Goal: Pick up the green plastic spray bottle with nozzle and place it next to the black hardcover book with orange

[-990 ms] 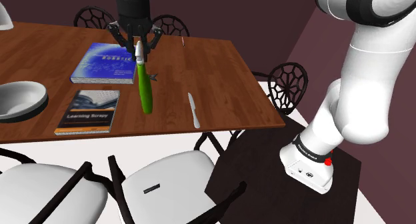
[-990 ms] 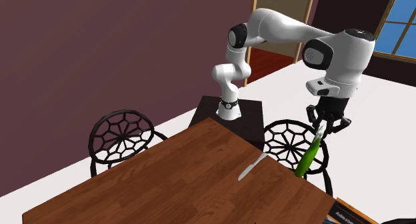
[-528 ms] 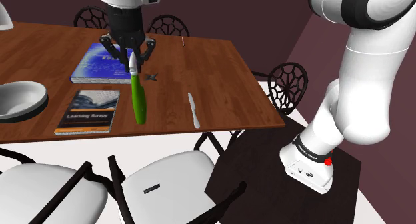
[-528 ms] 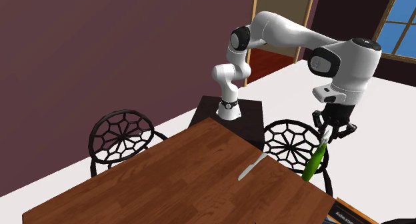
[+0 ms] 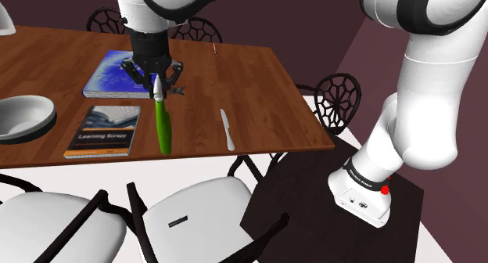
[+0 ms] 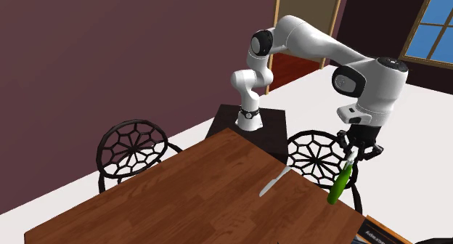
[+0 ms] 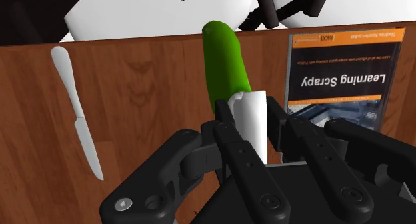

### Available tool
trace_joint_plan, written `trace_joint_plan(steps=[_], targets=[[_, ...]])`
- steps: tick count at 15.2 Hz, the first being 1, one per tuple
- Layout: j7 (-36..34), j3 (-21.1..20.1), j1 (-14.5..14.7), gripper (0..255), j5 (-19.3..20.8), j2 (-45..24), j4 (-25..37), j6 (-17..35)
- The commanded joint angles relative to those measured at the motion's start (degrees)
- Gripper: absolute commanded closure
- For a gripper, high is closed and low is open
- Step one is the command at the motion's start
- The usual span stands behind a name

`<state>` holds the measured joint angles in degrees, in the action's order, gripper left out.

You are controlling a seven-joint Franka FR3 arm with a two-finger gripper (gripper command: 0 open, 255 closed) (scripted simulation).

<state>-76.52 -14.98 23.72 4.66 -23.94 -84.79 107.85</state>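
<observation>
The green spray bottle (image 5: 163, 124) hangs nearly upright, clasped by its white nozzle (image 7: 250, 116) in my shut gripper (image 5: 157, 80). Its lower end is close above the wooden table (image 5: 250, 81) near the front edge; I cannot tell if it touches. The black book with an orange strip (image 5: 103, 131), titled "Learning Scrapy", lies flat just to the shoulder view's left of the bottle. In the wrist view the bottle (image 7: 225, 59) points away between the fingers (image 7: 230, 143), with the book (image 7: 345, 69) beside it. The second exterior view has the gripper (image 6: 353, 154) and bottle (image 6: 339, 183) over the table's far side.
A blue book (image 5: 121, 73) lies behind the black one. A white knife (image 5: 227, 128) lies on the bottle's other side. A grey bowl (image 5: 23, 117) sits at the table's left. White-seated chairs (image 5: 203, 214) stand by the front edge, dark lattice chairs (image 5: 338, 101) around the rest.
My gripper carried the bottle lower and to the shoulder view's left, closer to the black book. The bottle now hangs straighter, its lower end near the tabletop.
</observation>
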Motion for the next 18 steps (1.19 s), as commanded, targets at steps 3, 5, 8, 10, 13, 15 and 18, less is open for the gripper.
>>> trace_joint_plan(steps=[3, 5, 8, 10, 13, 15, 18], targets=[[0.0, 0.0, -0.1, 255, 0.0, 0.0, -1.0, 1.1], [0.0, 0.0, -0.1, 255, 0.0, 0.0, -1.0, 1.1], [0.0, 0.0, -0.1, 255, 0.0, 0.0, -1.0, 1.1], [0.0, 0.0, -0.1, 0, 0.0, 0.0, -1.0, 1.1], [0.0, 0.0, -0.1, 0, 0.0, 0.0, -1.0, 1.1], [0.1, 0.0, -0.1, 0, -0.1, 0.3, 0.5, -0.7], [0.3, -0.1, 0.1, 0, -0.2, 0.6, 5.3, -5.9]])
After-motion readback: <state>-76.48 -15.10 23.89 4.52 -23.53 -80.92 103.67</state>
